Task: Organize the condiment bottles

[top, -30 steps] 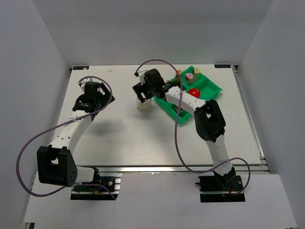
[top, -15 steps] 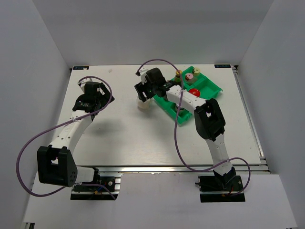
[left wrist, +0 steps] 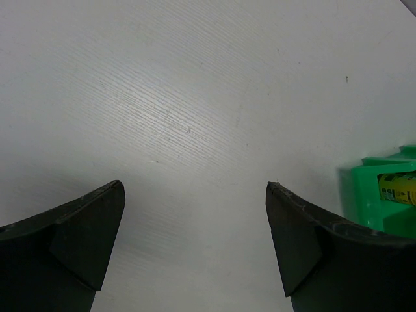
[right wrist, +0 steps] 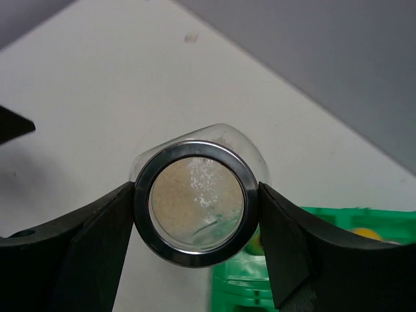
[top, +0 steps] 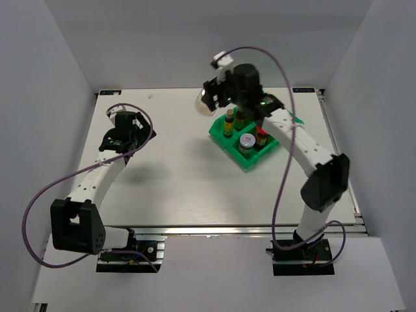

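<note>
Your right hand (right wrist: 194, 196) is pinching the clear glass jar (top: 206, 103), one finger on each side of the glass, and the jar hangs in the air, clear of the desk (top: 169, 175). In the wrist view you look straight down its metal-rimmed mouth, so its long axis runs toward that camera and across the line between the fingers. I cannot tell from this whether it is carried fully upright.

The green tray (top: 227, 144) is what matters for the move. Seen from above, the jar sits just off the tray's left far corner, with the tray lying to the right and nearer you. A yellow-capped bottle (top: 229, 123), the silver-lidded jar (top: 246, 142) and the red-lidded jar (top: 261, 136) already stand in it. The arm hides part of the far side, so judge the free compartment carefully.

Your left hand (left wrist: 195, 188) is spread and holds nothing, low over the desk and well apart from the tray; the right is far nearer
</note>
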You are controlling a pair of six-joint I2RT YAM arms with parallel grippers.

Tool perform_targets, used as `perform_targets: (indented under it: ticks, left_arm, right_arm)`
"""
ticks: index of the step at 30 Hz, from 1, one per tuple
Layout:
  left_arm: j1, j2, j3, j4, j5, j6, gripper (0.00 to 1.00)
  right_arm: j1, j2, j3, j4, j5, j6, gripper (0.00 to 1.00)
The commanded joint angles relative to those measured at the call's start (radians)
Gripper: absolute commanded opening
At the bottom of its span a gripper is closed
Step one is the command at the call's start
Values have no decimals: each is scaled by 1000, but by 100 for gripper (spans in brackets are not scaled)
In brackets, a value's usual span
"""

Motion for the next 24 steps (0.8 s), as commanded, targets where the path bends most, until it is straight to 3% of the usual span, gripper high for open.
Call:
perform_targets:
  ticks: [1,12,24]
  left_arm:
    - [-4,-42,25,9,9,0,98]
    - [-4,-48,61,-26,-32,12,98]
    - [-4,-28,88,-43,-88,20,98]
  right_arm:
    - [-103,-133,-29,112,17,0,4]
    - [-534,-230,-176,97,-61,63,4]
    - [-657,-18,-186,77,-151,-52,2]
